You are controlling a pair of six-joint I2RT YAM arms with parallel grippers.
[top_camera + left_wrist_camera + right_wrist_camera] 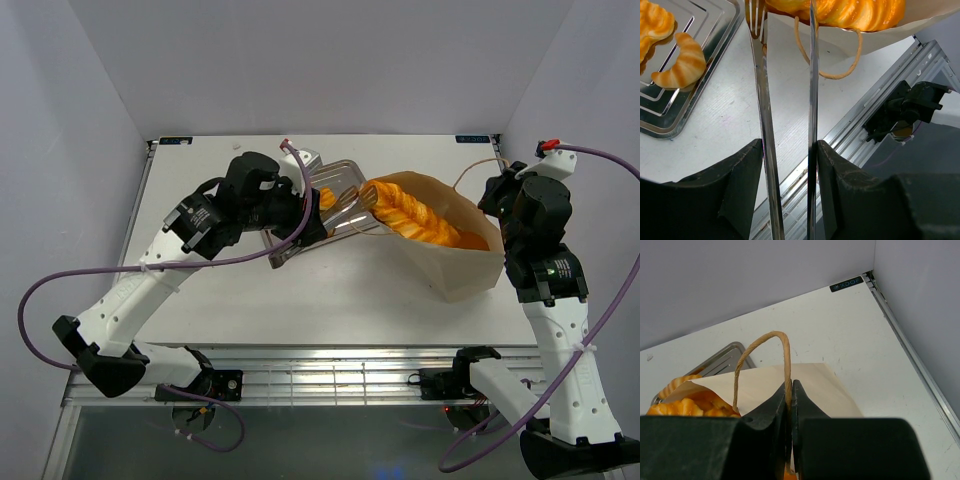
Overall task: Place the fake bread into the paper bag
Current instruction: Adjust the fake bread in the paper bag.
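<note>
The paper bag point(462, 272) stands upright at the table's right, mouth up. A long braided fake bread point(415, 216) fills the mouth, also seen in the left wrist view point(860, 12). My left gripper point(308, 226) point(789, 145) is part open around the metal tongs point(760, 100). The tong tips are apart and reach the bag's mouth; I cannot tell if they touch the bread. A croissant point(682, 62) and another pastry point(652, 22) lie on the silver tray point(707, 30). My right gripper point(497, 196) point(790, 386) is shut on the bag's string handle point(771, 333).
The tray point(345, 165) sits at the table's back centre, partly under the left arm. The bag's second handle loop point(840, 75) hangs free. An aluminium rail point(865, 115) runs along the near edge, with an arm's base mount point(905, 107) on it. Walls close in behind and to the right.
</note>
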